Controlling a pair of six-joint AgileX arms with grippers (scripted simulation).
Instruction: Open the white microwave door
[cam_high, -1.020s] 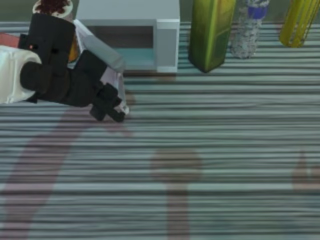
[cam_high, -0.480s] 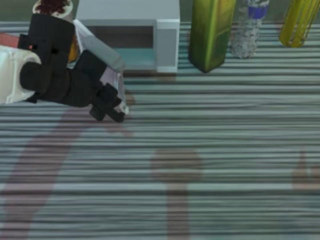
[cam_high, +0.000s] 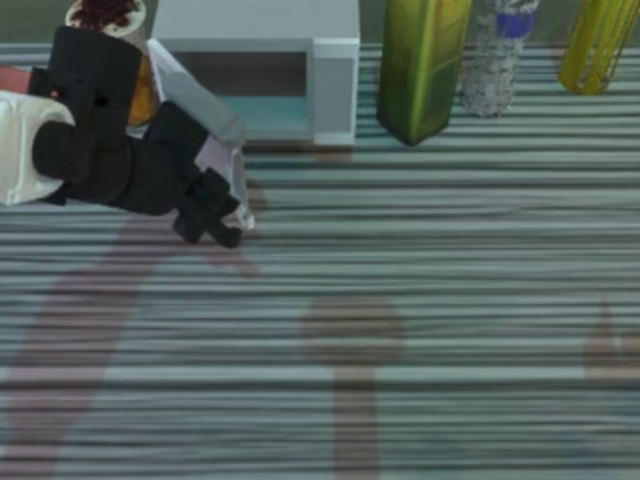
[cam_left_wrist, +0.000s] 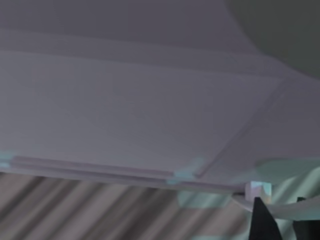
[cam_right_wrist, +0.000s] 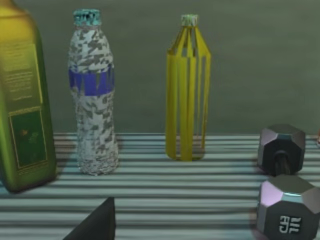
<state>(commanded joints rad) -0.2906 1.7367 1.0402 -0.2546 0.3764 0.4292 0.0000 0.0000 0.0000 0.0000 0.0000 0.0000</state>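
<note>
Left tool (cam_high: 222, 212): at the free edge of the door (cam_high: 200, 100), fingers closed on it, shifted slightly leftward and toward the front versus a second ago. Door: swung well out from the white microwave (cam_high: 262, 45) at the desk's (cam_high: 420, 300) far left, teal cavity floor exposed. Opening judged nearly complete. Right tool: out of view, state cannot be told; parked facing the bottles.

White microwave (cam_high: 300, 40) at table's back-left, door (cam_high: 200, 105) swung open
</note>
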